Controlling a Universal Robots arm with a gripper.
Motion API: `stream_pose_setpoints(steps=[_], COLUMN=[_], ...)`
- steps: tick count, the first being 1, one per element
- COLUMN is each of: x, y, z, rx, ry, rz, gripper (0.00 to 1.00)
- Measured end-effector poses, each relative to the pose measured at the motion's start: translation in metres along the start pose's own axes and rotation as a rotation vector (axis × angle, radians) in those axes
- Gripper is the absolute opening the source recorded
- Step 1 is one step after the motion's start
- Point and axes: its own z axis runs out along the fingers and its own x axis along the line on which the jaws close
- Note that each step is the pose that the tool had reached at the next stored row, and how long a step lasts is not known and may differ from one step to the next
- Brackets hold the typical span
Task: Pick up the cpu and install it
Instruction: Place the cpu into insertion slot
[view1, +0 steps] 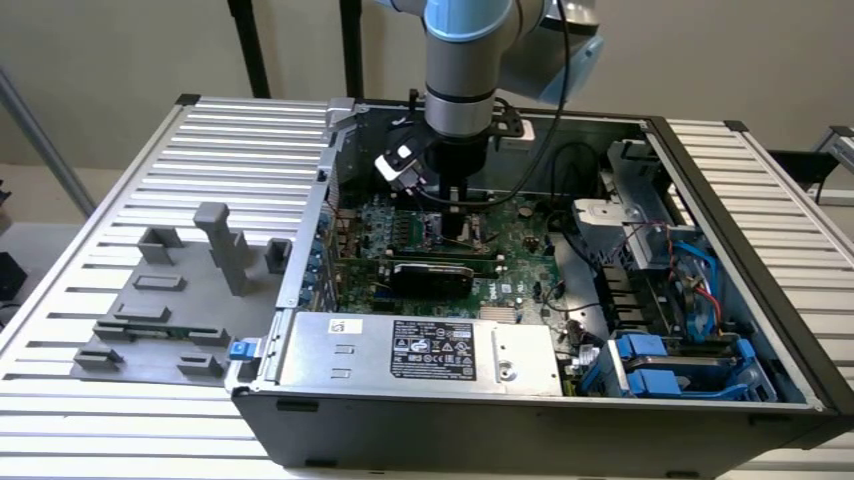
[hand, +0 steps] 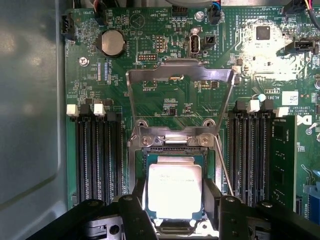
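Observation:
The cpu (hand: 175, 189), a small square chip with a silvery-white top on a green edge, sits between my two dark fingers (hand: 138, 200). My gripper (hand: 175, 200) is shut on its two opposite sides. The chip lies level within the dark socket (hand: 173, 150), whose metal load frame (hand: 180, 75) is swung open over the green motherboard (hand: 150, 100). Whether the chip rests fully in the socket I cannot tell. In the exterior view my gripper (view1: 454, 208) reaches straight down into the open computer case, just above the motherboard (view1: 514, 265).
Black memory slots (hand: 97, 155) flank the socket on both sides, with a coin battery (hand: 112, 42) beyond. A big silver box (view1: 427, 350) with a black label fills the case front. Blue drive bays (view1: 667, 365) lie at the exterior view's right, a grey fixture (view1: 174, 300) on the left.

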Motion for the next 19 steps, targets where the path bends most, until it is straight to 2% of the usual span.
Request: stream_pose_setpoints(steps=[6,13,19], x=[-0.0045,-0.0044,-0.0034], y=[0.0004,0.0004,0.0002], z=[-0.0073,-0.0065,-0.0052], rx=[0.0004,-0.0006,-0.0041], ry=[-0.0003,-0.0004,0.0], rz=[0.0,0.0,0.0], gripper=[0.54,0.54,0.54])
